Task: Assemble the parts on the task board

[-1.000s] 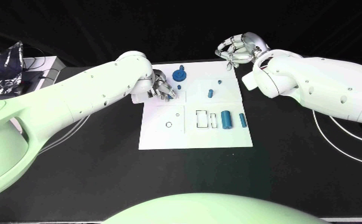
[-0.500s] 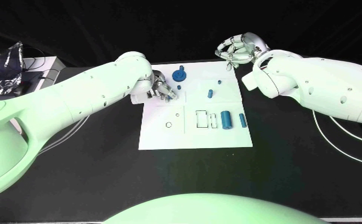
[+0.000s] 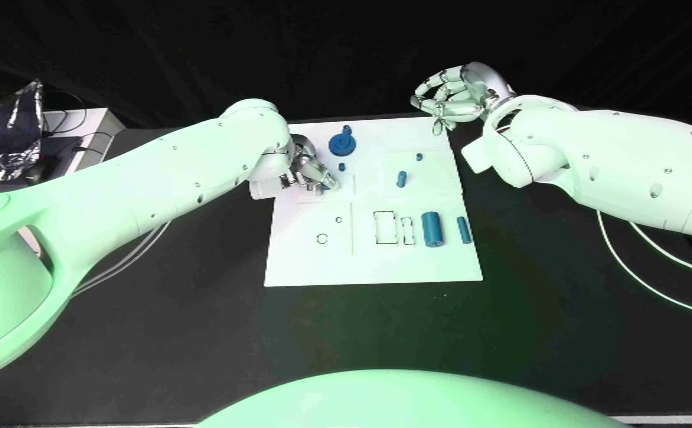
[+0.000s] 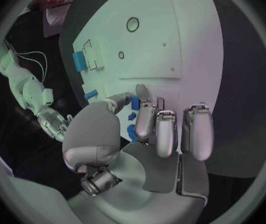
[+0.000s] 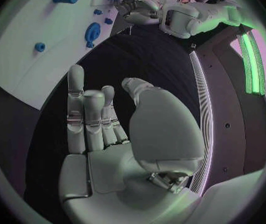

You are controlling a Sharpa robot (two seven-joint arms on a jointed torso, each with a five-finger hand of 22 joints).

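The task board (image 3: 372, 248) lies mid-counter (image 3: 173, 348), blue parts (image 3: 431, 227) spread across it, some close to the left robot hand. The left robot hand (image 3: 306, 170) rests over the board's left edge, fingers loosely curled; whether it pinches a small part is hidden. The right robot hand (image 3: 454, 95) hovers beyond the far-right corner, curled, holding nothing.

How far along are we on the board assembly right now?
Early. Nothing clearly looks assembled: the round blue part, large cylinder and thin cylinder lie loose on the task board. In hand: the left hand appears to pinch a small blue part. The right hand hovers open beyond the board. Nearly all placing remains.
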